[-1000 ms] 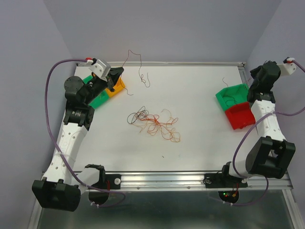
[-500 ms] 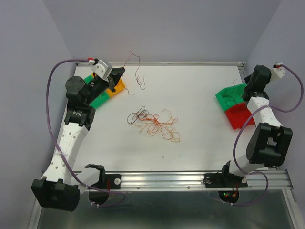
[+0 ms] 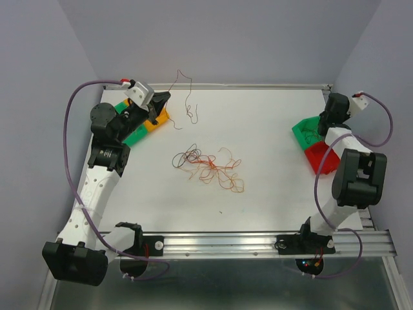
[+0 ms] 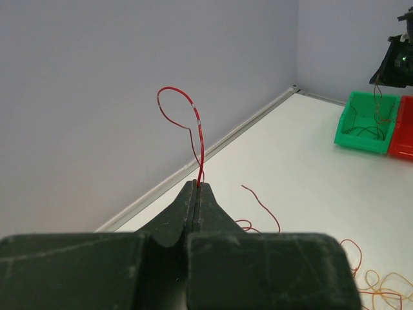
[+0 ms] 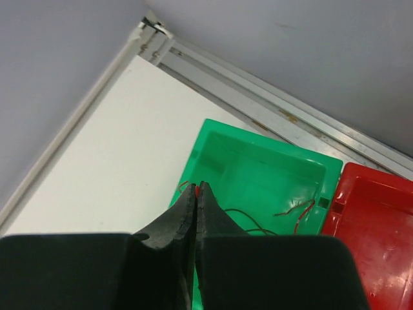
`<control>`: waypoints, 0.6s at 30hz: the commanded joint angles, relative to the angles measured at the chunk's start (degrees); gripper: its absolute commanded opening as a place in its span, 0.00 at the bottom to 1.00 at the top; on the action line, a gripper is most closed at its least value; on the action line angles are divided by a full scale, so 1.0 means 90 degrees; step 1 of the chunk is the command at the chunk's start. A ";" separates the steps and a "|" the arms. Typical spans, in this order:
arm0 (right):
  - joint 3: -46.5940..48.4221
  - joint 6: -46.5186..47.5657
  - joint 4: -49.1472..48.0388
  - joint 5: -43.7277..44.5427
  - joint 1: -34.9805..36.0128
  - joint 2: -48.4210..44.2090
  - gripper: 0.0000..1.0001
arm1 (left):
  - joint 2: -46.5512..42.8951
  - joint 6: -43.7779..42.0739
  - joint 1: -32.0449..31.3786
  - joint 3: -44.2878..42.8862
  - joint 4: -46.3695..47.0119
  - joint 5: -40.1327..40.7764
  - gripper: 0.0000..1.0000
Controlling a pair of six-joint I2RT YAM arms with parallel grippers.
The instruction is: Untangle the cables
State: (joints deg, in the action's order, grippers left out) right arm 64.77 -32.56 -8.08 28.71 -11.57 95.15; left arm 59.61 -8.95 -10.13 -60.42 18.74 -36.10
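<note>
The tangled heap of thin orange, red and dark wires (image 3: 208,168) lies unsorted. Beyond it to the left, the left gripper (image 4: 195,186) is clamped on one thin red wire (image 4: 199,132), held up clear of the heap, probably to keep it from snagging. Far right of the heap, the right gripper (image 5: 197,185) hangs closed over the green plastic bin (image 5: 271,165). Whether it pinches a wire is unclear.

Room bright, light soft and even, from overhead; no hard shadows. Table (image 3: 271,123) ahead of left pincer (image 4: 195,185) near white, almost washed out, no glare spots. Left pincer itself dark, close to lens, slightly soft; red wire (image 4: 201,139) rising from its tip sharp. Green bin (image 5: 258,161) below right pincer (image 5: 197,186) crisp, saturated. Overhead view wide-angled, lilac-tinted walls (image 3: 226,39) splaying toward corners.
</note>
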 commanded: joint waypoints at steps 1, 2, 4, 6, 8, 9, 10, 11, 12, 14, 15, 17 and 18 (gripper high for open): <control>0.0166 -0.0152 -0.0167 0.0687 0.0036 0.0451 0.01 | -0.0032 -0.0089 -0.0056 0.0083 0.0183 -0.0042 0.00; 0.0205 -0.0152 -0.0167 0.0697 0.0046 0.0569 0.01 | -0.0032 -0.0080 -0.0056 0.0093 0.0183 -0.0042 0.00; 0.0332 -0.0152 -0.0138 0.0629 0.0055 0.0764 0.01 | -0.0032 -0.0080 -0.0056 0.0102 0.0173 -0.0052 0.00; 0.0410 -0.0240 -0.0060 0.0628 0.0055 0.1048 0.01 | -0.0032 -0.0080 -0.0075 0.0102 0.0164 -0.0042 0.00; 0.0566 -0.0424 0.0076 0.0667 0.0055 0.1291 0.02 | -0.0032 -0.0109 -0.0105 0.0102 0.0154 -0.0042 0.00; 0.0615 -0.0445 0.0174 0.0668 0.0065 0.1360 0.02 | -0.0022 -0.0109 -0.0115 0.0102 0.0154 -0.0032 0.00; 0.0644 -0.0455 0.0204 0.0687 0.0085 0.1400 0.03 | -0.0022 -0.0109 -0.0115 0.0102 0.0144 -0.0003 0.00; 0.0664 -0.0474 0.0214 0.0697 0.0094 0.1410 0.04 | -0.0032 -0.0119 -0.0124 0.0102 0.0144 -0.0003 0.00; 0.0693 -0.0465 0.0233 0.0774 0.0153 0.1419 0.06 | -0.0042 -0.0128 -0.0134 0.0102 0.0134 0.0026 0.00; 0.0694 -0.0445 0.0233 0.0892 0.0211 0.1390 0.08 | -0.0032 -0.0138 -0.0144 0.0102 0.0134 0.0036 0.00; 0.0674 -0.0445 0.0243 0.0969 0.0241 0.1371 0.11 | -0.0022 -0.0138 -0.0154 0.0102 0.0134 0.0055 0.00; 0.0655 -0.0455 0.0253 0.0990 0.0260 0.1293 0.13 | -0.0003 -0.0138 -0.0163 0.0093 0.0125 0.0075 0.00; 0.0606 -0.0494 0.0253 0.1048 0.0280 0.1177 0.14 | 0.0007 -0.0167 -0.0183 0.0093 0.0115 0.0085 0.00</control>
State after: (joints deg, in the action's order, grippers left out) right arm 67.42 -35.70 -5.48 34.26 -9.96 108.71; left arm 59.92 -9.52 -11.20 -60.34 17.93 -35.70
